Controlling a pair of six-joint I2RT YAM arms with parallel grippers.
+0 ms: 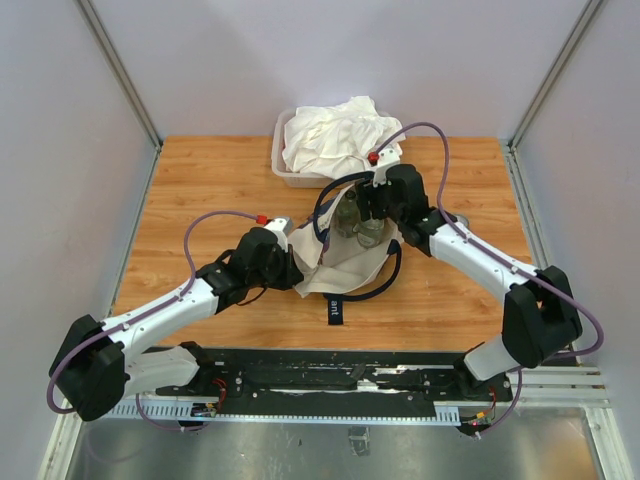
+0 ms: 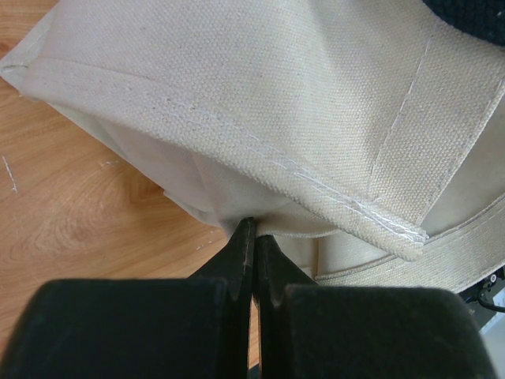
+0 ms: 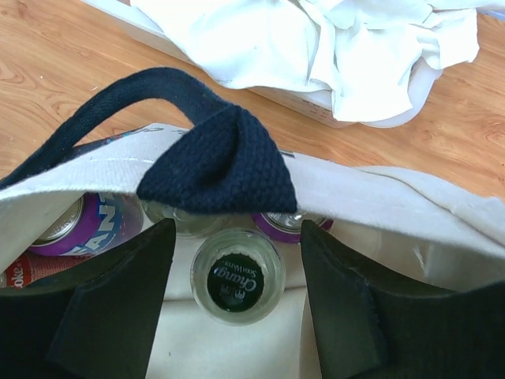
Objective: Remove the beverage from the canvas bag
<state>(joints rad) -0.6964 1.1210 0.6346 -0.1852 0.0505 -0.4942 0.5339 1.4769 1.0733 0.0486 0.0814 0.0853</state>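
Note:
The cream canvas bag point(image 1: 345, 262) with navy handles lies in the middle of the table, its mouth held open. My left gripper point(image 2: 254, 229) is shut on a fold of the bag's cloth point(image 2: 237, 142) at its left side. My right gripper point(image 3: 237, 237) is open above the bag's mouth, its fingers on either side of a clear glass bottle with a dark Chang cap point(image 3: 237, 276). Purple cans point(image 3: 75, 225) and a red can point(image 3: 31, 264) also sit inside. A navy handle point(image 3: 213, 162) crosses just beyond the fingers. In the top view my right gripper point(image 1: 368, 212) sits over the bottles.
A clear plastic tub point(image 1: 285, 172) with a white cloth heap point(image 1: 335, 135) stands at the back, just behind the bag; it also shows in the right wrist view point(image 3: 331, 47). Grey walls enclose the wooden table point(image 1: 200, 180) on three sides.

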